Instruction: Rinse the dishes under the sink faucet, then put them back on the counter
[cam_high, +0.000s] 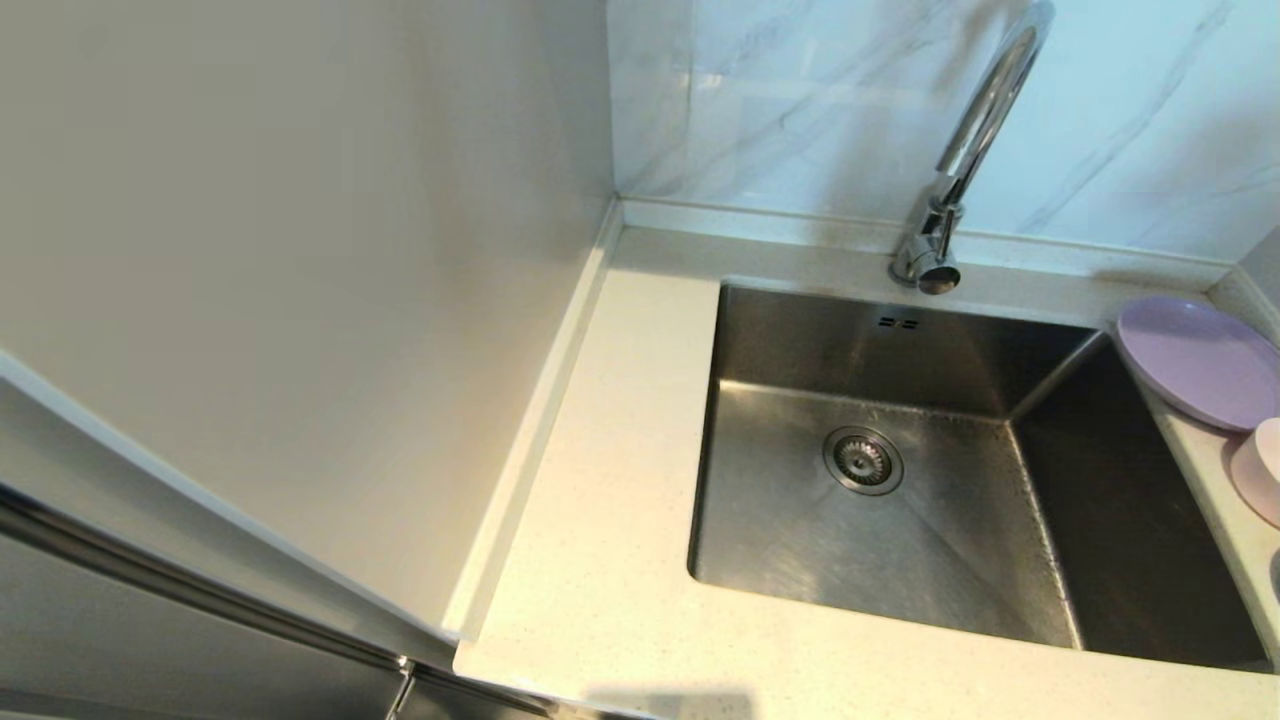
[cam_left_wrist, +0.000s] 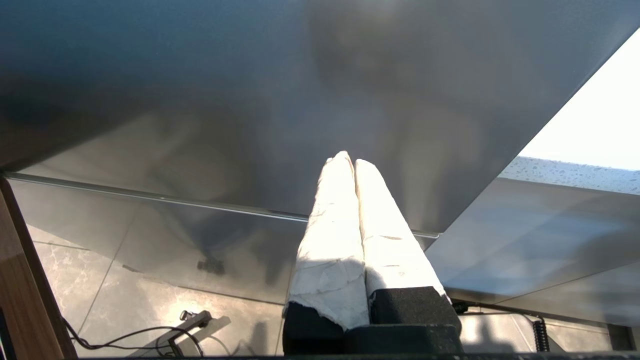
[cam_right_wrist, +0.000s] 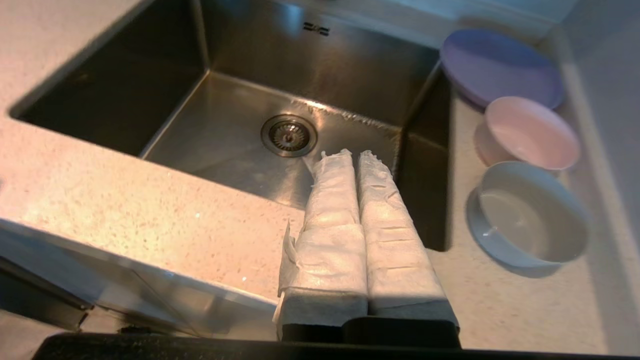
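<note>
The lilac plate (cam_high: 1200, 360) (cam_right_wrist: 500, 65) lies on the counter (cam_high: 620, 440) right of the sink (cam_high: 790, 520), overhanging its rim a little. The pale pink bowl (cam_high: 1262, 470) (cam_right_wrist: 530, 131) sits just in front of it. The chrome faucet (cam_high: 970, 150) arches over the sink's back edge. No water runs. My right gripper (cam_right_wrist: 354, 156), wrapped in white, is shut and empty, hovering over the sink's near right corner. My left gripper (cam_left_wrist: 349, 161) is shut and empty, beside a steel panel, above counter level. Neither gripper shows in the head view.
A grey-white bowl (cam_right_wrist: 530, 220) stands on the counter in front of the pink bowl. The drain strainer (cam_high: 862, 460) sits mid-basin. A plain wall (cam_high: 300, 250) closes the left side, marble tiles (cam_high: 800, 100) the back. Cables lie on the floor (cam_left_wrist: 130, 335).
</note>
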